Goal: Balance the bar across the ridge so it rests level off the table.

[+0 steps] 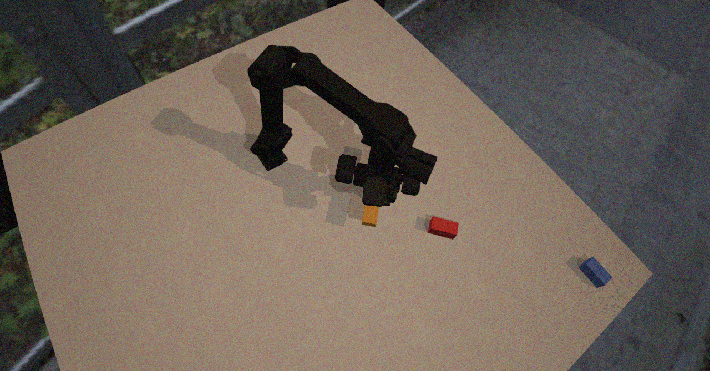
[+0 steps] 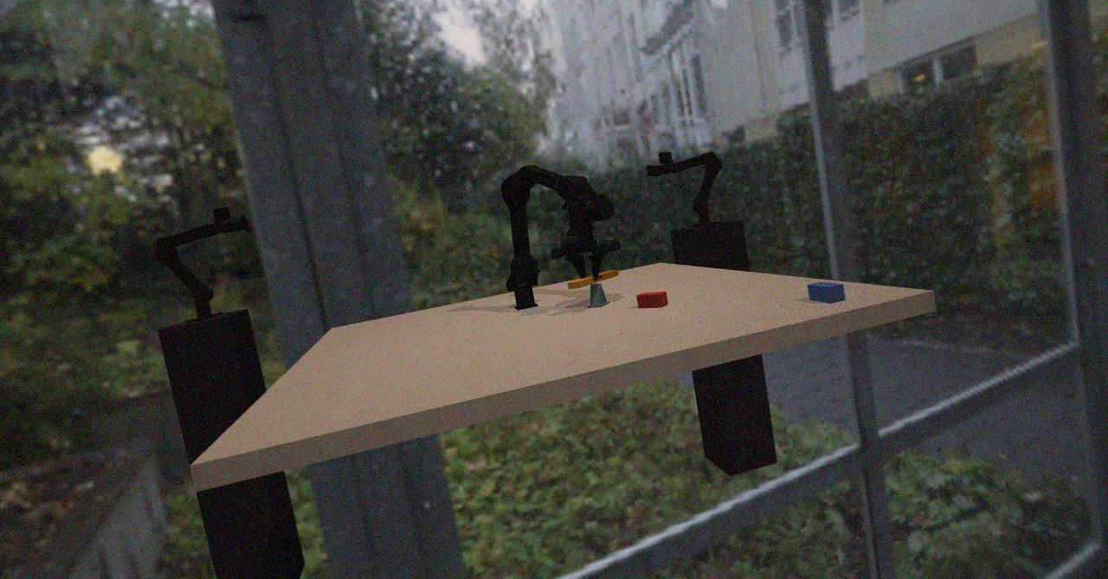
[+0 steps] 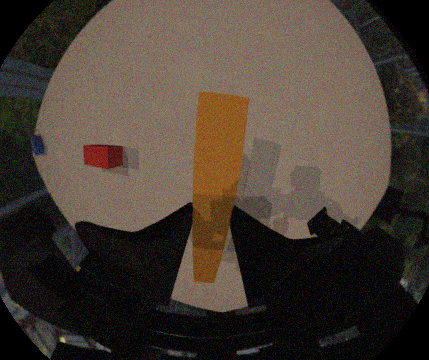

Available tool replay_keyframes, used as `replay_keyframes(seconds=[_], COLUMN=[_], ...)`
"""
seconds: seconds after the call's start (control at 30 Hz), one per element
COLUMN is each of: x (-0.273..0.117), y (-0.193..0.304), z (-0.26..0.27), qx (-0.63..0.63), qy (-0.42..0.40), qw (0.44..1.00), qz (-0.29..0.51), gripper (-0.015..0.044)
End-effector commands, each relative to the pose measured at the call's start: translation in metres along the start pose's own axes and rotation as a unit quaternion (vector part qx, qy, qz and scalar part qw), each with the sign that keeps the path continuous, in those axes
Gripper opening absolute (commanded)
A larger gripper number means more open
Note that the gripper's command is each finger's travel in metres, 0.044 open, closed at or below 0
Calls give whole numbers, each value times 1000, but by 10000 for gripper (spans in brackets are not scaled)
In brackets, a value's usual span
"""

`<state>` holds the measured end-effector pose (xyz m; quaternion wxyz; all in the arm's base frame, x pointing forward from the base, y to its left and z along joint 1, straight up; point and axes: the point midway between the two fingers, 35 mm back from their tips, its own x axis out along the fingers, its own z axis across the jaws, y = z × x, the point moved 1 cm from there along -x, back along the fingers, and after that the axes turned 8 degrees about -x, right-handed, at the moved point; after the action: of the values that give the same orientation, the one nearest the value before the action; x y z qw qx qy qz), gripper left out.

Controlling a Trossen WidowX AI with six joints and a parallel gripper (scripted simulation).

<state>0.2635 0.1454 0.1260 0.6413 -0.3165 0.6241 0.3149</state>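
My gripper is shut on the orange bar, gripping it near its middle. In the exterior view the grey-green ridge stands on the table directly below the bar and fingers. The bar's underside is at or just above the ridge's top; I cannot tell whether they touch. The bar's ends are off the table. In the top view the arm hides the ridge and most of the bar. In the wrist view the bar hides the ridge.
A red block lies on the table near the ridge. A blue block lies farther off, near a table corner. Two other dark arms stand on pedestals beyond the table in the exterior view.
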Motion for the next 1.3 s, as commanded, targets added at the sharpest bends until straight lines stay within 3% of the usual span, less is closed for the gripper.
replay_keyframes(seconds=[0.0,1.27], x=[0,3], y=[0,0], z=[0,0], qx=[2,2], qy=[-1,-1], qw=[1000,1000], qz=[1,1], gripper=[0,0])
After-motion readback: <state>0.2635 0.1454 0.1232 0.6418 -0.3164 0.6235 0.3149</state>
